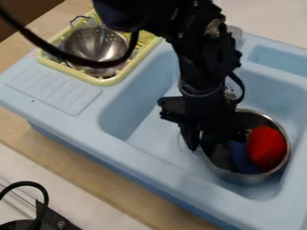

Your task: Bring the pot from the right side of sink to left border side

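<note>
Sitting in the right part of the sink (141, 156), the pot (251, 179) has its far left rim and part of its inside hidden behind the gripper (199, 144). What lies deep in it is too dark to make out, though a red thing (267, 149) and a blue thing (241, 158) show, side by side. The arm (207, 67) comes in from the top edge, covering the middle of the sink's far side and most of a shiny metal piece (230, 93). Beyond the sink's left end, a steel colander (90, 43) sits in a yellow rack (108, 82), crossed by a black cable (45, 43). A black thing (55, 220) is cut off at the bottom left corner. The gripper points down at the pot's left rim; how far open it is, or whether it has hold of the rim, I cannot tell.
</note>
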`<state>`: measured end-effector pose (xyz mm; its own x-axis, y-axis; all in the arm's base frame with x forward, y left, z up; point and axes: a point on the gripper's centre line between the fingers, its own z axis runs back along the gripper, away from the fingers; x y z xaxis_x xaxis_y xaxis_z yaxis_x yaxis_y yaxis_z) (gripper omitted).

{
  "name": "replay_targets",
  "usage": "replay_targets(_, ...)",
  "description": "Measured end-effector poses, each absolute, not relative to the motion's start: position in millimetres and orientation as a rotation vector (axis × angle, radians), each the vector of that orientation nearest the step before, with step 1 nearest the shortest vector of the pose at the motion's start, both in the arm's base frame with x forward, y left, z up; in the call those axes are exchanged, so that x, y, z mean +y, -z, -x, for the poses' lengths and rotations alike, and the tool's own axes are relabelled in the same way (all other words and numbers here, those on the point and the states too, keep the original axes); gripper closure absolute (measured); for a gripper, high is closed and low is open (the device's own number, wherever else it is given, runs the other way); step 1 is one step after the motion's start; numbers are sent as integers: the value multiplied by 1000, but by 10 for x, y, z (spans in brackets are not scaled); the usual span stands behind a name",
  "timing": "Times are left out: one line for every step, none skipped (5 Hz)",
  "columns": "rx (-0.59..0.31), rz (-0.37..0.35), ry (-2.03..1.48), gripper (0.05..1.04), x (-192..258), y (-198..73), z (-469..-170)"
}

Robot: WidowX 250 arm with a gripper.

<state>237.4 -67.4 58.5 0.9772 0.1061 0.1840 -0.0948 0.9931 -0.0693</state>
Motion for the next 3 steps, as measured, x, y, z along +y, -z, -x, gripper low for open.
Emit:
replay_targets(-152,65,-104,1005,-652,-606,-2350)
replay_targets(-129,79,-123,1020,-630,-649,-2362)
replay_targets(-115,79,-139,1021,-591,-700,-2341)
